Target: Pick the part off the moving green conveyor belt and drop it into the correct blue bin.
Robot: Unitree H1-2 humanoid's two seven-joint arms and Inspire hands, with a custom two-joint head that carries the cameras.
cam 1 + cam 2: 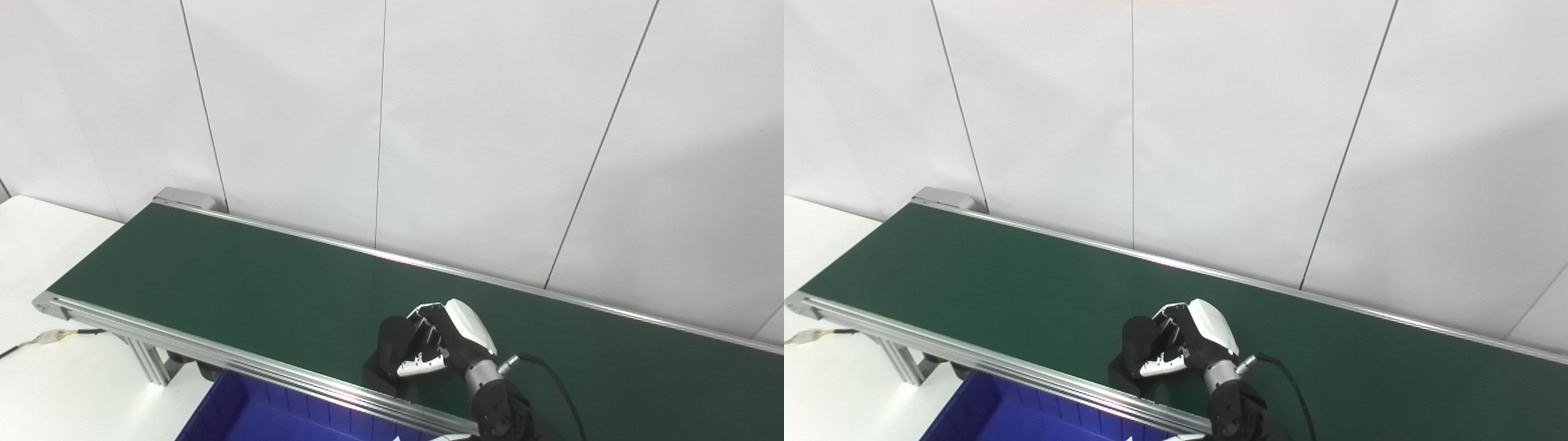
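Only one robot hand, the right, is seen, its fingers closed around one black part on the green conveyor belt, near its front rail. One blue bin is seen below that rail, beside the white surface.

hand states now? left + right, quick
Left robot hand: not in view.
Right robot hand: closed around the black part, which sits on the green belt.
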